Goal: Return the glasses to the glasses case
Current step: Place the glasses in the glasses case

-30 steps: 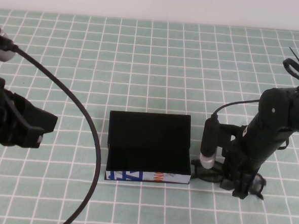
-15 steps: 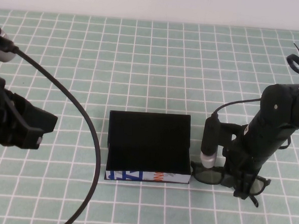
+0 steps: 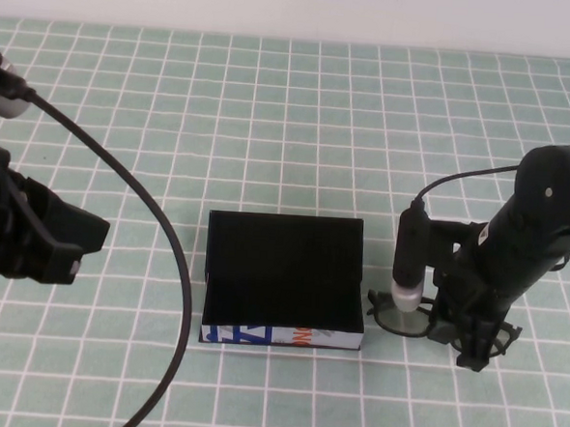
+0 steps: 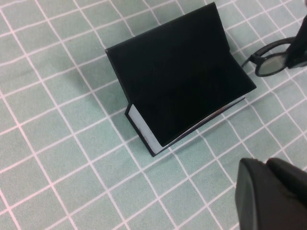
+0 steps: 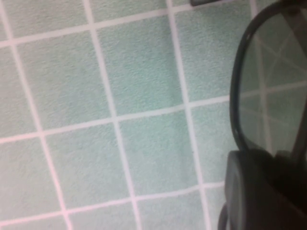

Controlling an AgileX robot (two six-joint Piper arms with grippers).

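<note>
Pale green cloth with a white grid covers the bench (image 3: pixel 301 108), and a plain white wall runs along its far edge.

Near the middle of the bench sits the glasses case (image 3: pixel 283 281), a rectangular black box standing open. Its hinged lid leans back on the far side, the inside is matt black, and the near face is white with blue and orange print.

Just beside the case, at its 3 o'clock, are the glasses (image 3: pixel 402 317). They have a dark frame, and one rounded-rectangular lens (image 5: pixel 268 81), lightly tinted, lets the grid lines show through. That lens, part of the other and a bit of frame are visible; the rest is hidden by the arm. Whether they rest on the cloth or are slightly lifted is not clear.

From the right edge, at about 3 o'clock, the black right arm reaches down, and the right pincer (image 3: pixel 471 343) is closed on the glasses near their middle. A slim black cylinder with a silver tip hangs from this arm, over the lens nearer the case.

At 9 o'clock, well apart from the case, the left pincer (image 3: pixel 47 233) hovers above the cloth, a thick black cable looping past it. Its jaws are shut.
</note>
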